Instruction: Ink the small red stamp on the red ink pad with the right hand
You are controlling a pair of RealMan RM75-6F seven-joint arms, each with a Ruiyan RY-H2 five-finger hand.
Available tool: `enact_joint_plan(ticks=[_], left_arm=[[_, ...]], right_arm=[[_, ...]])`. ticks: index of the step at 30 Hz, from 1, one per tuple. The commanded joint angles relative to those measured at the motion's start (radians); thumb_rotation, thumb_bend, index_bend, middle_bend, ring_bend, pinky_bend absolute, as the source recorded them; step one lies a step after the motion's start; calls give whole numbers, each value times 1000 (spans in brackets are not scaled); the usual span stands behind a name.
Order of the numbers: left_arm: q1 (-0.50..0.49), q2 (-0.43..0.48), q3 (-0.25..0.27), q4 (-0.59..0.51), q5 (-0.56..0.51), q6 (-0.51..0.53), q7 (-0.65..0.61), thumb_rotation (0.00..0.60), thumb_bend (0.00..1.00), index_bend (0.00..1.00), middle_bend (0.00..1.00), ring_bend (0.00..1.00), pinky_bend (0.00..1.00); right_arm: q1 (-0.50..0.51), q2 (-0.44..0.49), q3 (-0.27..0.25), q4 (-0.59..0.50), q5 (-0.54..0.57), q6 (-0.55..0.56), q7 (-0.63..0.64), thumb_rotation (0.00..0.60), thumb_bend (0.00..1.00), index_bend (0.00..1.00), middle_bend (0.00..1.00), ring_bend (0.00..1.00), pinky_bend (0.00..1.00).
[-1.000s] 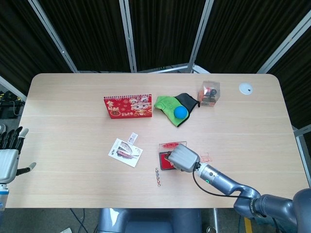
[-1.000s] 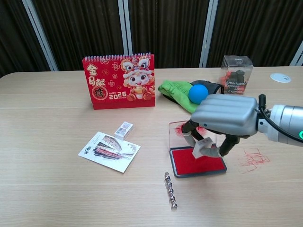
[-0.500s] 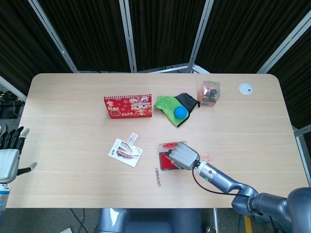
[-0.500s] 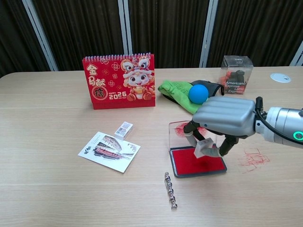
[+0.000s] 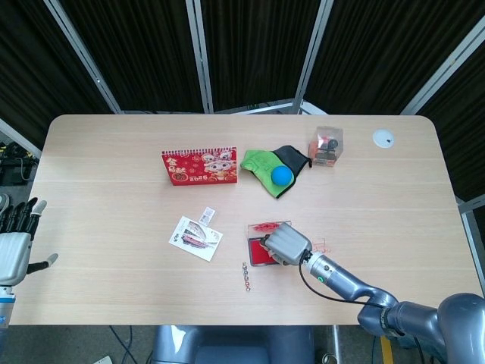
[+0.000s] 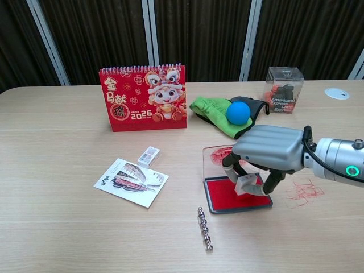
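On the pale wooden counter [image 6: 68,227] the task looks nearly done. The right hand [image 6: 267,149], a grey five-finger hand, hangs low over the flat red ink pad in its black tray [image 6: 236,194], whose clear lid stands open behind it. Its fingers are curled around the small red stamp [image 6: 248,184], pinching it, and the stamp's base sits on or just at the red pad surface; I cannot tell whether it is pressed firmly. What is left, I judge, is lifting the stamp clear. The left hand [image 5: 14,246] rests with fingers spread at the counter's left edge, holding nothing.

Compared with a second earlier, the right hand is lower and the stamp closer to the pad.
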State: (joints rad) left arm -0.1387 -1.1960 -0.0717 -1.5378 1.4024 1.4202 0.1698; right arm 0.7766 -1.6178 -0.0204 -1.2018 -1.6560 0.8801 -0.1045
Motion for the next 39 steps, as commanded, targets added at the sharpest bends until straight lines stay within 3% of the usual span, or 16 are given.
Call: enact_joint_plan(ticks=[1, 12, 21, 25, 30, 39], left_arm=[[0, 1, 0, 0, 0, 0, 0, 600, 0, 0, 0, 0, 0], [2, 6, 2, -7, 4, 6, -8, 600, 0, 0, 0, 0, 0], [5, 14, 5, -14, 11, 10, -17, 600, 0, 0, 0, 0, 0], [5, 16, 7, -18, 17, 13, -20, 600, 0, 0, 0, 0, 0], [6, 18, 10, -24, 25, 15, -19, 600, 0, 0, 0, 0, 0], [4, 14, 12, -27, 24, 12, -4, 600, 0, 0, 0, 0, 0]], right_arm=[[-2, -9, -8, 15, -2, 3, 4, 600, 517, 535, 599, 728, 959], [-6, -4, -14, 18, 1, 27, 17, 600, 526, 535, 600, 727, 959], [-23, 143, 12, -126, -1, 114, 41, 600, 525, 536, 600, 728, 959], [-42, 193, 8, -140, 10, 133, 49, 600, 525, 536, 600, 728, 959], [-77, 213, -19, -88, 29, 135, 82, 600, 525, 536, 601, 727, 959], [-122, 133, -57, 88, 44, 122, 177, 600, 525, 536, 600, 728, 959]])
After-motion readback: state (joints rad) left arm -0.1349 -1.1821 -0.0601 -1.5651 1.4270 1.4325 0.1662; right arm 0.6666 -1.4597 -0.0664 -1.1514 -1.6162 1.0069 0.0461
